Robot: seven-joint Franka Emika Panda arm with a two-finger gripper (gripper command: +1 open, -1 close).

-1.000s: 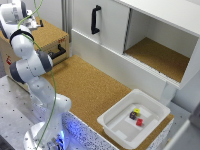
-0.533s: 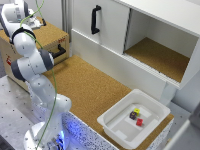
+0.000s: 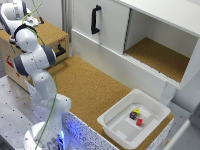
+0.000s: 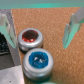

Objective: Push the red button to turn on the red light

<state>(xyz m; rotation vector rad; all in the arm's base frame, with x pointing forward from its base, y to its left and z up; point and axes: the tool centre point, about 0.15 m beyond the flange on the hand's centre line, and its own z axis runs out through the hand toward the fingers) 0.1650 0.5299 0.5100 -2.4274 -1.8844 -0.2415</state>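
1. The tool [image 4: 42,27] is showing its two fingers [image 4: 7,29] spread well apart in the wrist view, with nothing clamped between them.
2. The red button [image 4: 30,37] is sitting on a cork-covered surface [image 4: 45,15], in the gap between the fingers but nearer one of them; whether the tool is touching it is impossible to tell.
3. A blue button [image 4: 38,61] is standing just beside the red one, their silver rims close or touching.
4. In the exterior view, the white arm [image 3: 36,60] is reaching up toward the far left corner, where the wrist is hanging over a wooden box [image 3: 47,37] topped with cork; the buttons themselves are hidden there by the arm.
5. A black handle [image 3: 60,50] is showing on the box's side.
6. The cork worktop [image 3: 95,87] is stretching toward the exterior view's right, carrying a white tray [image 3: 115,127] near its front edge.
7. Small blocks are lying inside the tray: a yellow one [image 3: 136,111], a dark one [image 3: 133,115] and a red one [image 3: 140,121], clustered together.
8. Behind the worktop, a white cabinet [image 3: 112,27] is standing with a black door handle [image 3: 95,19] and an open compartment [image 3: 157,55] floored in cork.
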